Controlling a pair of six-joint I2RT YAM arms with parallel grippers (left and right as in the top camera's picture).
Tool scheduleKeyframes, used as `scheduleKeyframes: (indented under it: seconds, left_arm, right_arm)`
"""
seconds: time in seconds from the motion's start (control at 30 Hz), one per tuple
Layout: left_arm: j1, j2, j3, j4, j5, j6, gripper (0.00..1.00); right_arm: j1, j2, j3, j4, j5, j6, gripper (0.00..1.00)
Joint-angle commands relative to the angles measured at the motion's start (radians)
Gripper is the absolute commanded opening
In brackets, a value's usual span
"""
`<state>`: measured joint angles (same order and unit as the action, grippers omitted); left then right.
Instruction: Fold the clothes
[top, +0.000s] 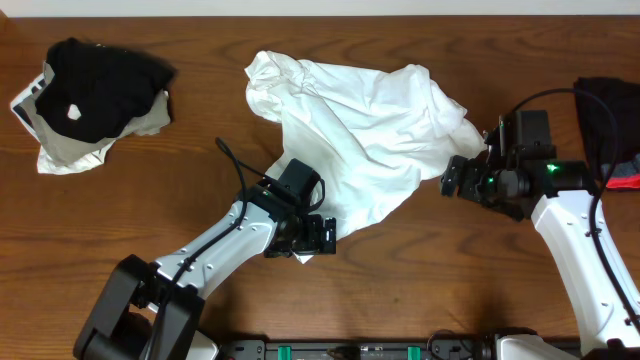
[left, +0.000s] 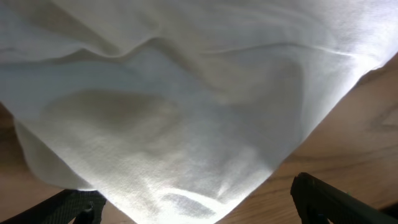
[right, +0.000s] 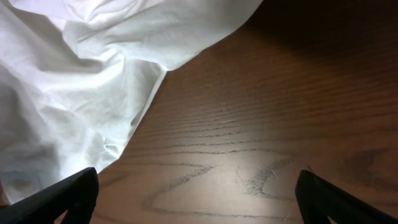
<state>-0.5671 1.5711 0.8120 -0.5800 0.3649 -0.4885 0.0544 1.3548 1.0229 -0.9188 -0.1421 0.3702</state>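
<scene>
I am looking at the white T-shirt (top: 360, 120), which is lying crumpled in the middle of the surface (top: 150, 210). It is bunched toward the far edge, with one pointed corner trailing down toward me. I am holding my left fingers (top: 322, 233) spread wide right at that corner. In the left wrist view the cloth is filling nearly everything between the two tips, though I cannot tell whether it is touching them. I am holding my right fingers (right: 68, 193) spread too, pinching nothing, over bare wood just beside the shirt's right edge.

I am judging this cloth to be light, thin and completely limp. It is sagging into soft ridges, so it will drape and trail from wherever I lift it and will not hold a shape. It is not fragile, and the cotton weave should give my pads grip, though a shallow pinch on a single layer could slip out.

I am choosing edges over the heaped middle: the trailing corner for the left, the loose wavy edge for the right. The sleeves and collar are hiding in the folds, so I am expecting to spread it flat first. The black garment with a white spot (top: 95, 85) is lying well apart.
</scene>
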Motion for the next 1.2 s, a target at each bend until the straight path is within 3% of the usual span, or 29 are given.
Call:
scheduleKeyframes:
  seconds: [0.0,0.2,0.27,0.33,0.47,0.67,0.83,1.17]
  left_arm:
    - [-0.013,0.006,-0.004,0.000,0.019,0.024,0.96]
    - [-0.058,0.006,-0.004,0.000,0.081,0.019,0.91]
    - [-0.072,0.006,-0.004,0.000,0.080,0.019,0.84]
    - [-0.080,0.006,-0.004,0.000,0.080,0.009,0.73]
    - [-0.080,0.006,-0.004,-0.002,0.080,0.000,0.40]
    - [-0.078,-0.001,0.006,-0.058,0.085,-0.033,0.12]
    - [-0.061,-0.052,0.060,-0.150,0.169,-0.033,0.05]
    - [0.016,-0.286,0.125,-0.245,0.173,-0.032,0.06]
  right_arm:
    - [-0.001,0.005,-0.003,0.000,-0.005,-0.012,0.99]
    - [-0.001,0.005,-0.003,0.000,-0.005,-0.013,0.99]
    - [-0.001,0.005,-0.003,0.000,-0.005,-0.013,0.99]
    - [-0.001,0.005,-0.003,0.000,-0.005,-0.013,0.99]
    - [-0.001,0.005,-0.003,-0.001,-0.005,-0.013,0.99]
    - [-0.001,0.005,-0.003,0.005,-0.005,-0.013,0.99]
    - [-0.002,0.005,-0.003,0.064,-0.005,-0.035,0.97]
    - [-0.002,0.042,-0.003,0.188,-0.005,-0.091,0.85]
